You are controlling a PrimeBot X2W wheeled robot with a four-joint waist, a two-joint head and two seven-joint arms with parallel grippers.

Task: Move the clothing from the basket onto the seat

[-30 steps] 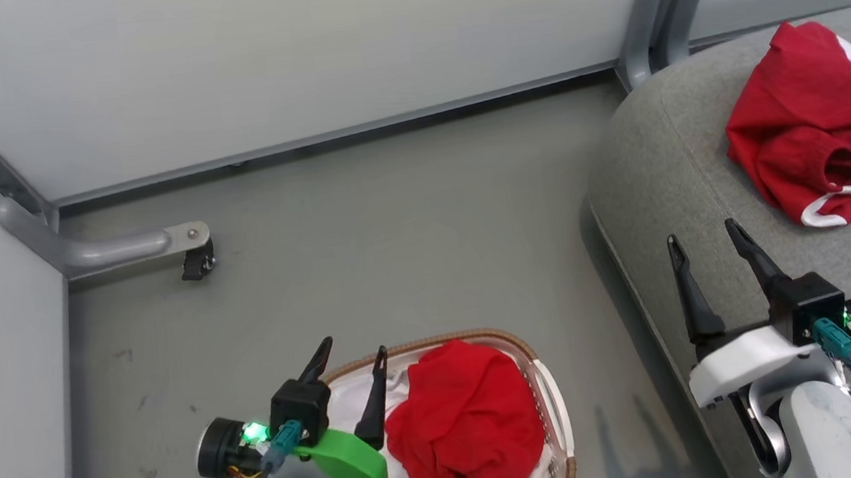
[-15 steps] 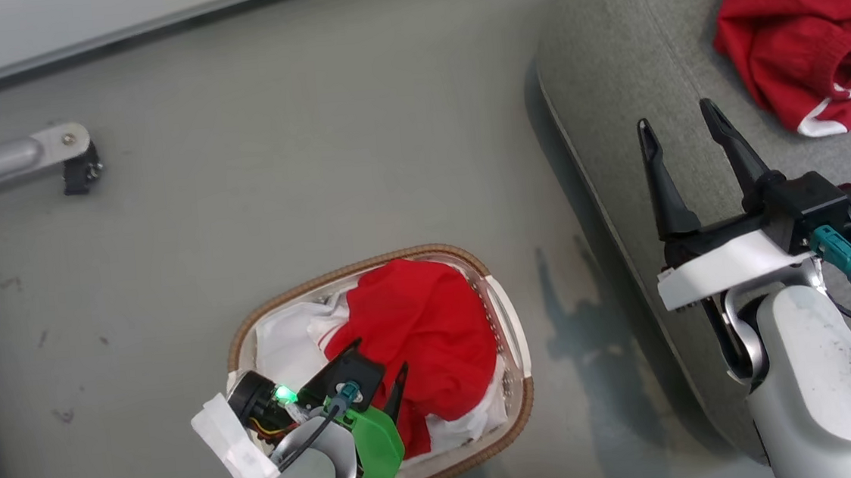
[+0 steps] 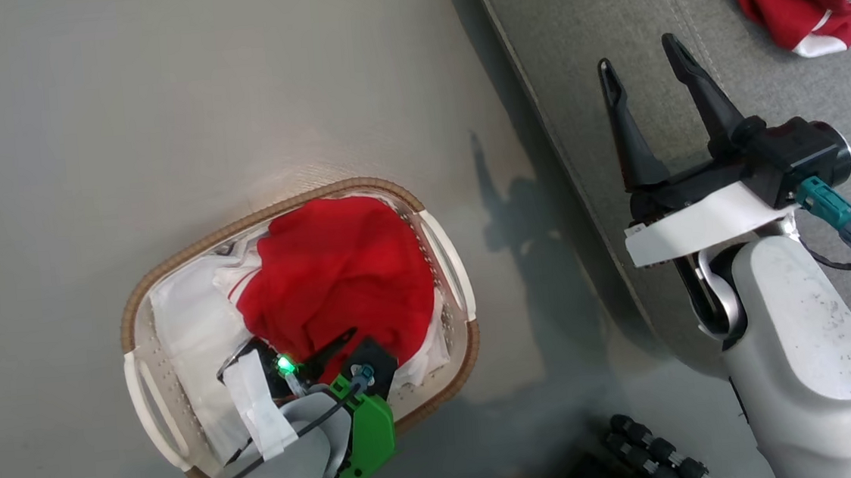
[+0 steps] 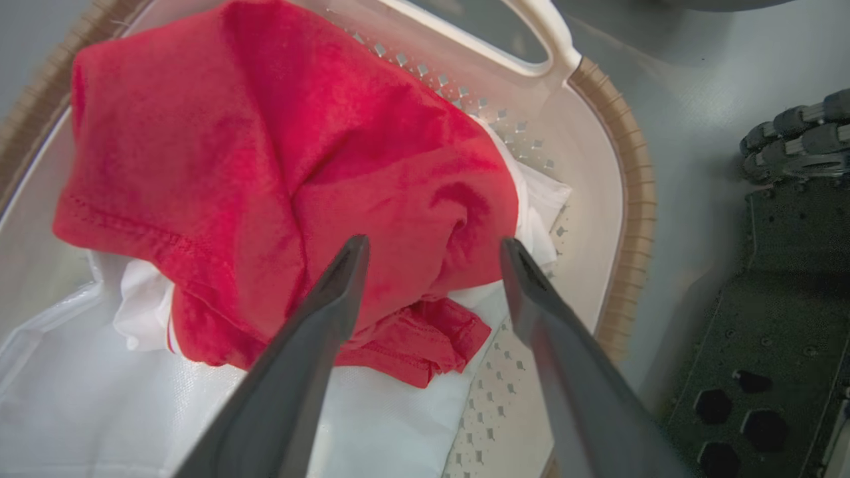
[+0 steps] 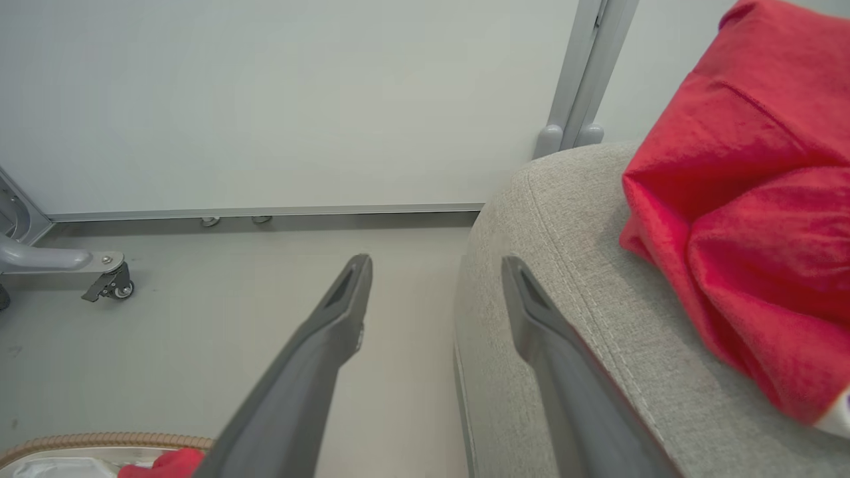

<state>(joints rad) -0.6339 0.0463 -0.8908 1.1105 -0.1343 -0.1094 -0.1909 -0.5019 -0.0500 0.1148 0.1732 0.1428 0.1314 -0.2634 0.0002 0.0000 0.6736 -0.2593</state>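
Red clothing (image 3: 337,276) is heaped in the basket (image 3: 125,323), over a white liner sheet (image 3: 189,326). It is judged light and limp; a raised fold at the heap's top is best pinched. The left gripper (image 4: 431,245) is spread wide over it, empty. Right of the basket, the right gripper (image 3: 639,53) is held open, empty, at the seat's (image 3: 568,30) edge.

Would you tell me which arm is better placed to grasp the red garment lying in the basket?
Left. The left gripper, open, hangs directly over the red garment inside the basket; the right gripper is open above the sofa seat.
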